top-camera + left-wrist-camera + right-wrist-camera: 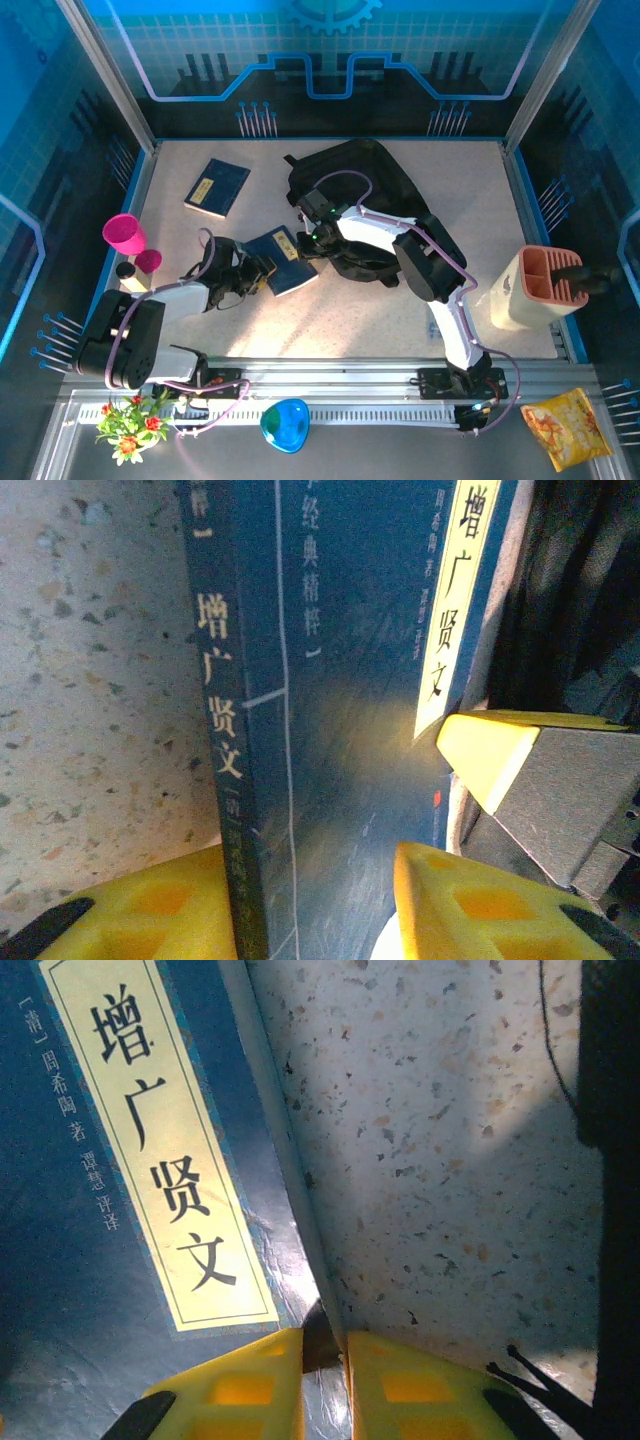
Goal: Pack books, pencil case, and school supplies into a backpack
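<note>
A navy book (285, 264) with a gold label (160, 1150) bearing black characters is seen at frame centre; the bench (360, 320) is speckled beige, the backpack (365, 175) black, the cups (124, 233) at left magenta.

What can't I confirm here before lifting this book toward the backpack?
1. Whether the backpack is unzipped: top external, the right arm crosses it and black fabric hides detail.
2. Whether the left gripper clamps the centre book: left wrist, bottom edge cuts its fingers.
3. Whether that book's far end is lifted: top external, too small.
</note>
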Controlling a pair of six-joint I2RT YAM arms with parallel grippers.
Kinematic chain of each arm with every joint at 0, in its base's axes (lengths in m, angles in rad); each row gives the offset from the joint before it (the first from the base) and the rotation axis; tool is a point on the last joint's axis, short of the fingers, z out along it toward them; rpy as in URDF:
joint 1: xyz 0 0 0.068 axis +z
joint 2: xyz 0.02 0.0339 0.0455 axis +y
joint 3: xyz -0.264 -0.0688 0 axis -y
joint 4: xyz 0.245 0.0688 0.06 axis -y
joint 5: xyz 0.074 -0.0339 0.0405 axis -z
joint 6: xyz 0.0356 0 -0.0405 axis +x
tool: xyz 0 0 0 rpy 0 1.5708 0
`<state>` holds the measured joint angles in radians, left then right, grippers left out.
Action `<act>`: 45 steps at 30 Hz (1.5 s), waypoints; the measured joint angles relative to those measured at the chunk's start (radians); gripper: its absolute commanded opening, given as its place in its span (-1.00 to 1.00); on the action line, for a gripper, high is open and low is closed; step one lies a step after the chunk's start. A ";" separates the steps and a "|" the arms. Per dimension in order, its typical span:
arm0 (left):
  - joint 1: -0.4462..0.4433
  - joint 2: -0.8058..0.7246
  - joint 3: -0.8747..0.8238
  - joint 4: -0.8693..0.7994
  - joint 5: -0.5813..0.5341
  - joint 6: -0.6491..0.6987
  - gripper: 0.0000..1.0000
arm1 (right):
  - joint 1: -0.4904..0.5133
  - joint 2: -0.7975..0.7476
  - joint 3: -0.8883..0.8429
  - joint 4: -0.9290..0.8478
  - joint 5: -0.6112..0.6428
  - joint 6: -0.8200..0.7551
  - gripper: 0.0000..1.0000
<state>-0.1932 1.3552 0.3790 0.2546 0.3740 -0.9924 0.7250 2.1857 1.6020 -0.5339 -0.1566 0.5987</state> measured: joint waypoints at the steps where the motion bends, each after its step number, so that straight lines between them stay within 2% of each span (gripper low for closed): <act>1: 0.000 0.001 0.000 0.007 0.002 0.001 -0.23 | 0.000 -0.001 -0.002 0.002 -0.001 0.000 -0.67; 6: 0.000 0.038 0.006 0.045 0.023 -0.009 -0.40 | -0.005 -0.014 -0.030 0.037 -0.021 -0.008 -0.59; 11: 0.000 0.069 0.010 0.093 0.050 -0.047 -0.68 | -0.020 -0.037 -0.068 0.077 -0.064 -0.031 -0.46; 15: 0.000 0.054 0.021 0.096 0.048 -0.053 -0.80 | -0.032 -0.098 -0.122 0.083 -0.092 -0.040 -0.10; 18: 0.003 -0.017 0.022 0.061 0.029 -0.052 -0.83 | -0.047 -0.205 -0.192 0.112 -0.104 -0.024 0.21; 20: 0.008 -0.085 0.030 0.020 0.009 -0.048 -0.83 | -0.068 -0.304 -0.249 0.155 -0.118 0.007 0.34; 25: 0.015 -0.251 0.105 -0.090 -0.034 -0.050 -0.84 | -0.156 -0.520 -0.392 0.325 -0.176 0.142 0.55; 30: 0.015 -0.303 0.210 -0.075 -0.046 -0.092 -0.84 | -0.224 -0.607 -0.539 0.513 -0.243 0.335 0.72; 37: -0.008 -0.217 0.273 0.076 -0.098 -0.214 -0.84 | -0.237 -0.667 -0.676 0.758 -0.269 0.606 0.86; 45: -0.114 -0.078 0.324 0.219 -0.228 -0.307 -0.85 | -0.249 -0.701 -0.689 0.928 -0.239 0.802 0.89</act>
<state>-0.3069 1.2774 0.7033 0.4740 0.1463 -1.2995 0.4755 1.4849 0.9127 0.3943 -0.3958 1.4010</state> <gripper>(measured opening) 0.132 0.944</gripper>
